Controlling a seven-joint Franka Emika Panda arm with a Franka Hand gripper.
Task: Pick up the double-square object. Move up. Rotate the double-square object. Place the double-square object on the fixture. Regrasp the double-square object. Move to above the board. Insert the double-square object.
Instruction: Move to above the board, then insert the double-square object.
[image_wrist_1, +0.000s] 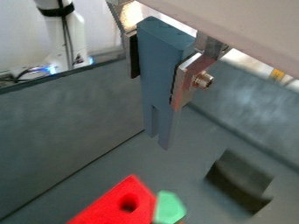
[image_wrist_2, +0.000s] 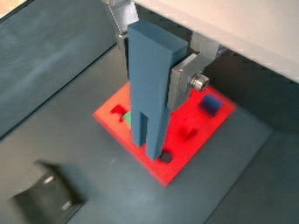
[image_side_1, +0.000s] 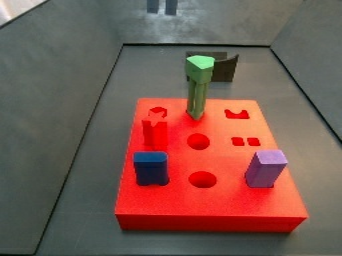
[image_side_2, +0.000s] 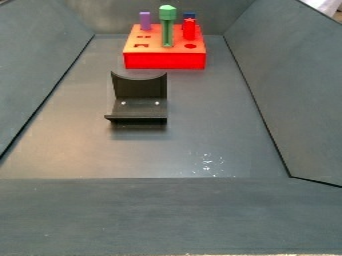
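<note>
My gripper (image_wrist_1: 160, 70) is shut on the double-square object (image_wrist_1: 158, 96), a long slate-blue bar with a lengthwise groove. The bar hangs upright below the fingers (image_wrist_1: 187, 77), high above the floor. In a wrist view (image_wrist_2: 158, 74) the bar (image_wrist_2: 149, 105) hangs over the red board (image_wrist_2: 181, 153). In a side view only the bar's grooved lower end (image_side_1: 162, 7) shows, at the upper edge. The dark fixture (image_side_2: 138, 97) stands bare on the floor, apart from the board (image_side_2: 167, 57). It also shows in both wrist views (image_wrist_1: 243, 178) (image_wrist_2: 45, 197).
On the board (image_side_1: 214, 205) stand a tall green peg (image_side_1: 198, 88), a short dark-blue block (image_side_1: 150, 167), a purple block (image_side_1: 267, 168) and a red piece (image_side_1: 155, 131). Several cut-out holes are open. Grey sloping walls ring the floor.
</note>
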